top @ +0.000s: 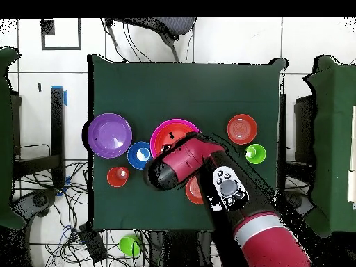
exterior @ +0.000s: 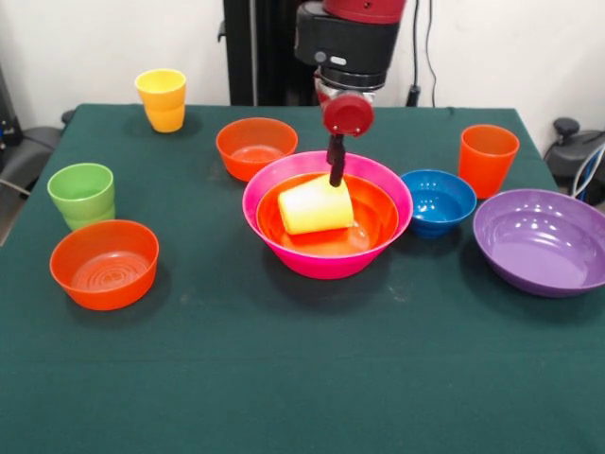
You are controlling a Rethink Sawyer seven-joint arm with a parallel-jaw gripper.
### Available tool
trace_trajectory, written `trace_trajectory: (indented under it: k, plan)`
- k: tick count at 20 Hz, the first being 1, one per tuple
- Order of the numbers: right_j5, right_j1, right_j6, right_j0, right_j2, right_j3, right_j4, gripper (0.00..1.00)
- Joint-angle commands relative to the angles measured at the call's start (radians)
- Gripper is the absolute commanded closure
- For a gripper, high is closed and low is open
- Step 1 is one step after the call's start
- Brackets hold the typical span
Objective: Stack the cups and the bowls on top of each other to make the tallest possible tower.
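The largest pink bowl point(exterior: 326, 267) stands at the table's middle with the large orange bowl point(exterior: 376, 223) nested inside it. A yellow cup point(exterior: 312, 210) lies tilted on its side in the orange bowl. My gripper point(exterior: 335, 178) comes straight down from above, its thin black fingers closed on the cup's upper right edge. In the overhead view the arm point(top: 182, 163) covers the gripper and the cup; part of the pink bowl and of the orange bowl inside it shows. A second yellow cup point(exterior: 162, 99) stands at the back left.
A small orange bowl point(exterior: 256, 147) stands behind the pink bowl and another point(exterior: 104, 263) at the front left, near the green cup point(exterior: 82, 195). To the right are the blue bowl point(exterior: 437, 201), the orange cup point(exterior: 488, 159) and the purple bowl point(exterior: 542, 241).
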Motion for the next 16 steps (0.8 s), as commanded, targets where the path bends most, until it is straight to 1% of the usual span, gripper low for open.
trace_trajectory:
  k: [1,4,7,9,11,14,16]
  plan:
    - [-0.025,0.101,-0.061,0.056,0.006,-0.013,-0.151,0.0]
    - [-0.077,0.12,0.029,0.083,-0.018,-0.027,-0.181,0.0]
    - [-0.11,0.122,0.086,0.1,-0.033,-0.029,-0.198,0.0]
    - [-0.119,0.128,0.105,0.097,-0.04,-0.031,-0.188,0.0]
    - [-0.124,0.135,0.129,0.097,-0.05,-0.028,-0.165,0.0]
    - [-0.163,0.145,0.173,0.084,-0.05,-0.017,-0.117,0.0]
    - [-0.176,0.145,0.18,0.082,-0.051,-0.012,-0.104,0.0]
